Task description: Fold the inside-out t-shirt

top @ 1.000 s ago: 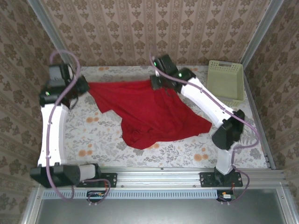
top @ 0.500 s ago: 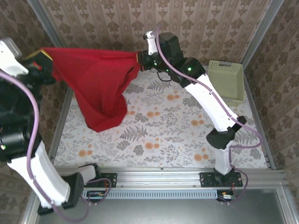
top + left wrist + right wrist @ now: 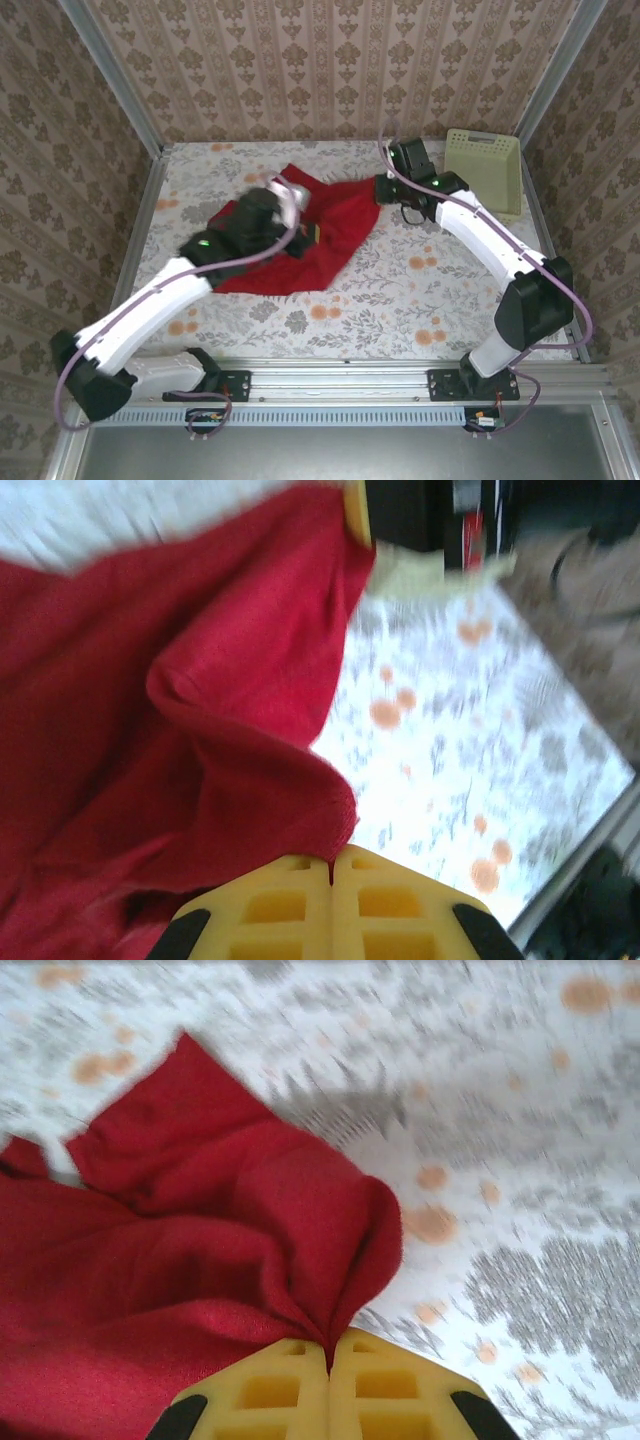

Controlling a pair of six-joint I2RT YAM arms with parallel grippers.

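The inside-out t-shirt (image 3: pixel 320 240) is a bright red cloth held up by both grippers above the flowered table, left of centre. My left gripper (image 3: pixel 311 234) reaches over its middle. In the left wrist view its yellow fingers (image 3: pixel 290 905) are shut on a fold of the red cloth (image 3: pixel 200 720). My right gripper (image 3: pixel 379 190) sits at the shirt's far right corner. The right wrist view shows its yellow fingers (image 3: pixel 385 1390) shut on a pinched bunch of the shirt (image 3: pixel 230 1230). The left arm hides part of the shirt from above.
A pale green basket (image 3: pixel 485 170) stands at the far right corner of the table. Metal frame rails (image 3: pixel 150 215) run along the left and right edges. Patterned walls close in on three sides. Bare tablecloth (image 3: pixel 420 290) lies between the shirt and the right arm.
The shirt was held up between both grippers a second ago, and still is now. The left arm has swung in over the middle.
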